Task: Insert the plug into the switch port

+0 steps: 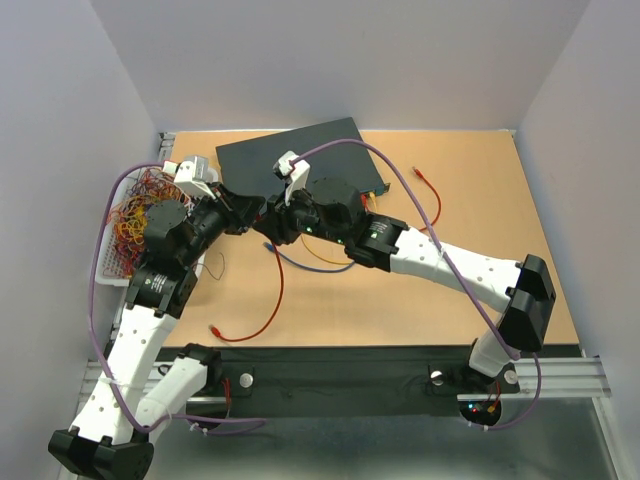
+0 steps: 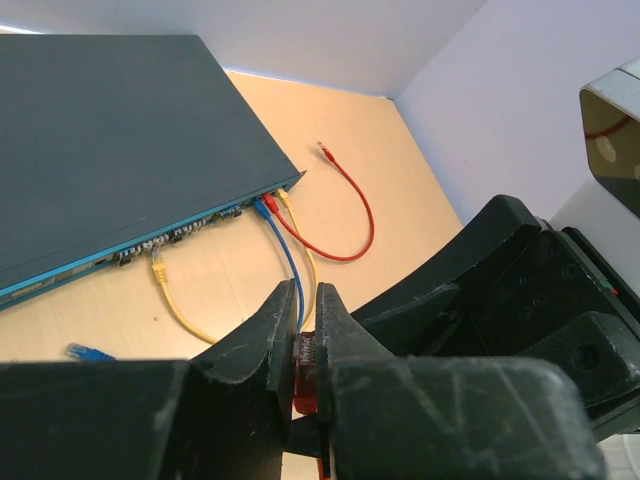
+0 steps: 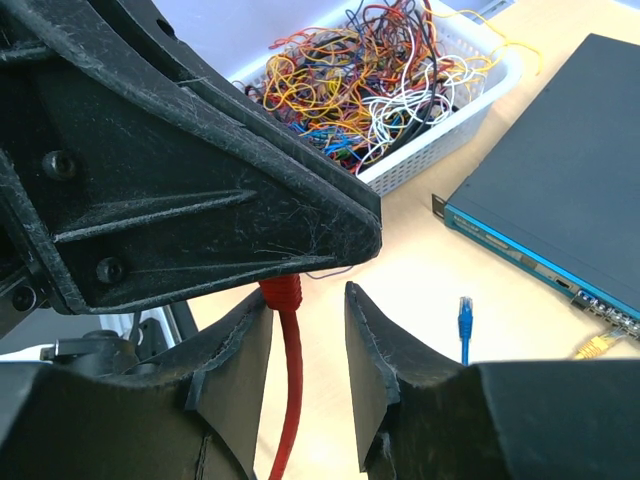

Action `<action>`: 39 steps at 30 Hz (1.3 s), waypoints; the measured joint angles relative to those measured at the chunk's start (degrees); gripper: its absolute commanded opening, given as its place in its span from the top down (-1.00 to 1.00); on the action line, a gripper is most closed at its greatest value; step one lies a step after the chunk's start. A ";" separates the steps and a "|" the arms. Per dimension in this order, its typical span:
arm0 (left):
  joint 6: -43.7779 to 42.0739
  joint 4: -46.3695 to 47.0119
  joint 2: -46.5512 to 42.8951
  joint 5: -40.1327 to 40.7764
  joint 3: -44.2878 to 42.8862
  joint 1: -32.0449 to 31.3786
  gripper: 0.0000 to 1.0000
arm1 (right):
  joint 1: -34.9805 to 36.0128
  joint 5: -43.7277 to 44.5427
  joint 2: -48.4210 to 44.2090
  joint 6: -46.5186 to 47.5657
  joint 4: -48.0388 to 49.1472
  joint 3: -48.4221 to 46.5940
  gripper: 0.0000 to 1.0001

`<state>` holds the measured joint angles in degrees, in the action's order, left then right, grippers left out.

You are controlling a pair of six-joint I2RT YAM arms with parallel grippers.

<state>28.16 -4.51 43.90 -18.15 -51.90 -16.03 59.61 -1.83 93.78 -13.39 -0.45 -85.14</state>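
The switch [image 1: 300, 158] lies at the back of the table; its port face [image 2: 190, 232] shows in the left wrist view, with blue, red and yellow cables plugged in at its right end. My left gripper [image 2: 307, 295] is shut on the red plug [image 2: 303, 368], held above the table in front of the switch and apart from it. The plug's red cable [image 3: 290, 370] hangs down between the jaws of my right gripper [image 3: 308, 310], which stand open around it just below the left gripper. In the top view the two grippers [image 1: 258, 222] meet tip to tip.
A white wire basket [image 3: 440, 140] full of tangled cables stands at the left. A loose blue plug [image 3: 464, 315] and a yellow cable [image 2: 170, 295] lie before the switch. A second red cable [image 2: 355, 205] lies to its right. The held red cable trails forward [image 1: 265, 315].
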 measured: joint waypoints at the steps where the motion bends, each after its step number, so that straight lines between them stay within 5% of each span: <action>1: 0.00 -0.02 0.00 0.02 0.00 0.02 1.00 | 0.02 0.17 -0.02 0.11 0.00 0.00 0.20; 39: 0.42 0.44 0.50 0.66 0.00 0.02 1.00 | 0.07 1.29 -1.36 -0.02 -0.24 -1.36 0.24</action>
<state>28.58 -4.08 44.40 -17.50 -51.90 -16.01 59.68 -0.54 92.42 -13.41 -0.69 -86.50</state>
